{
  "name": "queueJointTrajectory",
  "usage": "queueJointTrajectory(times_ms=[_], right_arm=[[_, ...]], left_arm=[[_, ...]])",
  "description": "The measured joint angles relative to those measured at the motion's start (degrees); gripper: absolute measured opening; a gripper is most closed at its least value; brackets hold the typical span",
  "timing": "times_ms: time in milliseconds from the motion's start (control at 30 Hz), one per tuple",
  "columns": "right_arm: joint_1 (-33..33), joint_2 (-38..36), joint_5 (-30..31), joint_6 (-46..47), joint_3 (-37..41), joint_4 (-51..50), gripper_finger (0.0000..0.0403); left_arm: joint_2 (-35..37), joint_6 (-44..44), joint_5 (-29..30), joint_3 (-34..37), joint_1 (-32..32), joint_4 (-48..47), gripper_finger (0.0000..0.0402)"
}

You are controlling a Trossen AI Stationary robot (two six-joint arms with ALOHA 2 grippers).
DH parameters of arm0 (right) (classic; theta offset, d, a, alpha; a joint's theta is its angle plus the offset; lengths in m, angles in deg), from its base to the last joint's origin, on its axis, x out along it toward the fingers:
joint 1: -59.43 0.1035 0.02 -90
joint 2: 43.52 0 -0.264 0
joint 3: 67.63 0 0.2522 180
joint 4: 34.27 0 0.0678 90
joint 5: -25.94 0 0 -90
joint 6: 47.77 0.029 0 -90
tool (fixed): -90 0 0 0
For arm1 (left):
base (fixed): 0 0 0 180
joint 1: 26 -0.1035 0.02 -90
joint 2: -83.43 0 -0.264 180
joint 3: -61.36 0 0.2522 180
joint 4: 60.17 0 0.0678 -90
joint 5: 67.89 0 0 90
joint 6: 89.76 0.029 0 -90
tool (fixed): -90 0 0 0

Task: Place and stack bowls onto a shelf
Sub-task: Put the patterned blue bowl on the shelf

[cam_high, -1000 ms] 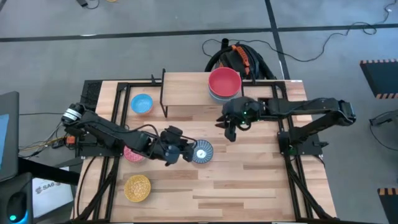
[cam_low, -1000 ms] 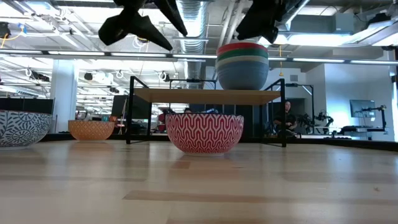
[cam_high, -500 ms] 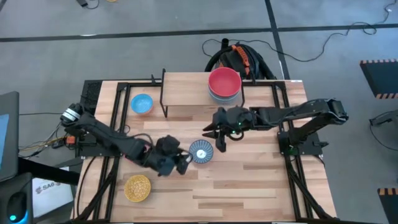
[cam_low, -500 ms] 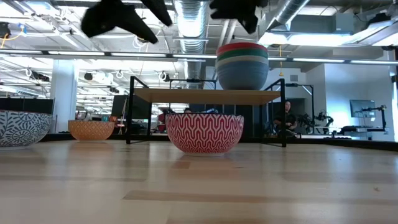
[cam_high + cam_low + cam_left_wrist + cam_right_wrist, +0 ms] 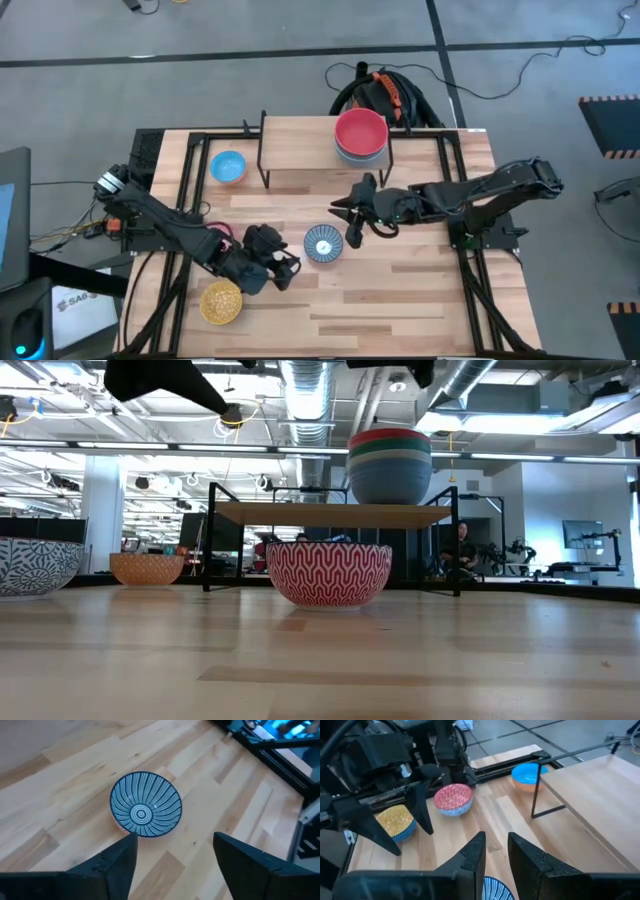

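Note:
The blue-white patterned bowl [image 5: 323, 243] [image 5: 145, 803] stands upright on its foot on the tabletop. My left gripper [image 5: 285, 265] is open and hangs just to the near-left of it, touching nothing. My right gripper [image 5: 350, 226] [image 5: 497, 855] hovers at the bowl's far-right rim, fingers a narrow gap apart. The shelf [image 5: 300, 150] carries a stack of bowls with a red one on top [image 5: 360, 134] at its right end. The light blue bowl [image 5: 228, 167], yellow bowl [image 5: 221, 301] and pink bowl [image 5: 453, 798] [image 5: 328, 573] stand on the table.
The shelf's thin black legs [image 5: 536, 795] stand on the tabletop beside the light blue bowl. A black frame rail [image 5: 185, 170] runs along each side of the table. The left half of the shelf board [image 5: 290, 145] carries nothing. People and equipment show in the room behind.
My left gripper has drawn back from the patterned bowl toward the table's near-left, staying open. My right gripper has moved from in front of the shelf toward the near-left and now sits by the patterned bowl. The bowl has kept its place.

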Motion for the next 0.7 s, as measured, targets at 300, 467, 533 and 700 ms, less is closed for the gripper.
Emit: queueJointTrajectory(times_ms=[300,467,533,700], right_arm=[[5.24,0.24,3.75,18.96,-0.07,-11.18,0.0108],[8.33,3.44,5.08,29.85,-0.02,-17.4,0.0128],[8.57,5.37,5.14,33.69,-0.02,-20.31,0.0145],[6.97,10.75,4.31,41.29,0.0,-25.57,0.0204]], left_arm=[[5.97,3.58,2.12,0.0,-0.03,-5.43,0.0261],[5.97,5.31,2.02,1.04,-1.36,-5.52,0.0261],[5.65,5.29,1.8,1.95,-2.23,-5.31,0.0261],[5.63,4.07,-1.87,4.28,-4.45,-5.38,0.0261]])
